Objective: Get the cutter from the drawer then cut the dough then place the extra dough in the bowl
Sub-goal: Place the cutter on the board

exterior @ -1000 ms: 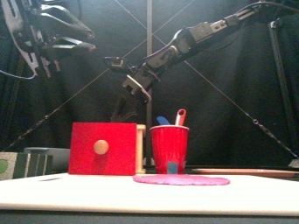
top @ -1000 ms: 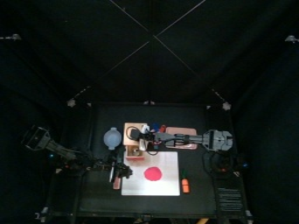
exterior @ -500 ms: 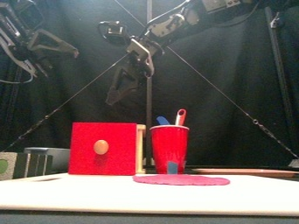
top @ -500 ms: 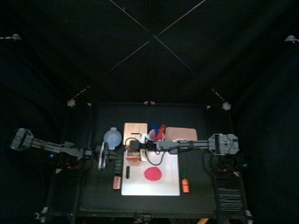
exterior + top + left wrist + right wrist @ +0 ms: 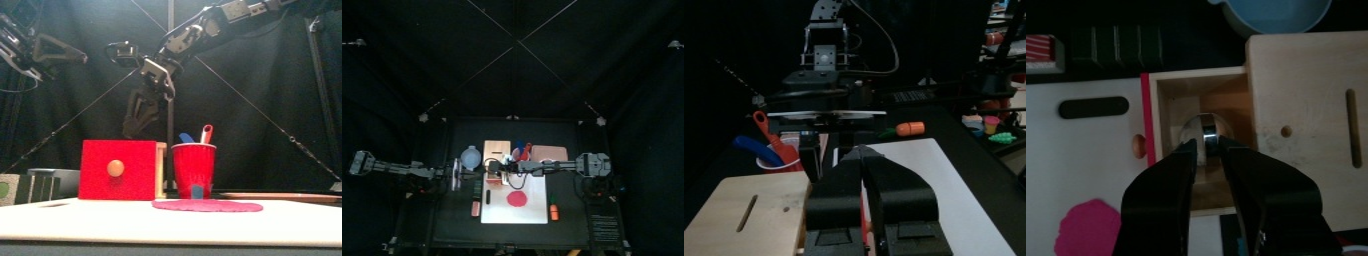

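The wooden box (image 5: pixel 496 160) stands at the board's back left, its drawer pulled out in the right wrist view, red front (image 5: pixel 1149 140) toward the board. A round metal cutter (image 5: pixel 1207 128) lies inside the drawer. My right gripper (image 5: pixel 1209 148) hangs open just above it, one jaw on either side. The red dough disc (image 5: pixel 516 200) lies flat on the white board (image 5: pixel 540 212). The blue-grey bowl (image 5: pixel 470 157) sits left of the box. My left gripper (image 5: pixel 865 160) hovers to the left of the box, jaws together, with nothing in them.
A red cup (image 5: pixel 194 170) with a blue and a red toy knife stands behind the board, right of the box. An orange toy carrot lies at the board's right edge (image 5: pixel 553 212) and a red-and-white block left of it (image 5: pixel 474 208). Only the right arm is above the box.
My right gripper has opened and now hangs over the drawer. The left arm has drawn back to the left and its jaws have narrowed.
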Available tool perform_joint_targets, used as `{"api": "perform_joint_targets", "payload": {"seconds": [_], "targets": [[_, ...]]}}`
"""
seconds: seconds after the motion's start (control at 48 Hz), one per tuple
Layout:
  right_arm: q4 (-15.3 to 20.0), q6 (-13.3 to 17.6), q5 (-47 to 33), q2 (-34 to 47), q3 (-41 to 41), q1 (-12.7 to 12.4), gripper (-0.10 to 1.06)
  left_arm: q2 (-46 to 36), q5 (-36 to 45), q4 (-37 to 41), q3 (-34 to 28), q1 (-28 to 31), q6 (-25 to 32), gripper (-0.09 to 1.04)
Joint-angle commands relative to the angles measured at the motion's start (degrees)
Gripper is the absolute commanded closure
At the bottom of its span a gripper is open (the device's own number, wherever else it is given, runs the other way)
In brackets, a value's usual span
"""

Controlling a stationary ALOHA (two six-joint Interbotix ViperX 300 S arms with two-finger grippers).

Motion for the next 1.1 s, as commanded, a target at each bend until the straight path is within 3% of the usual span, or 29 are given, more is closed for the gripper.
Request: {"api": "perform_joint_targets", "payload": {"seconds": [0.021,0.771,1.104], "targets": [[-0.6,-0.1,1.1,-0.1,-2.7,-0.3,0.32,0.1,-0.5,-0.2,-0.6,0.2,0.0,0.63],[-3.7,-0.3,4.5,4.3,-5.0,-1.1,0.33,0.1,-0.5,-2.6,0.2,-0.2,-0.4,0.63],[-3.3,0.0,6.2,4.0,-7.6,-0.4,0.56,0.1,-0.2,-4.0,0.8,-0.4,-0.5,0.63]]}}
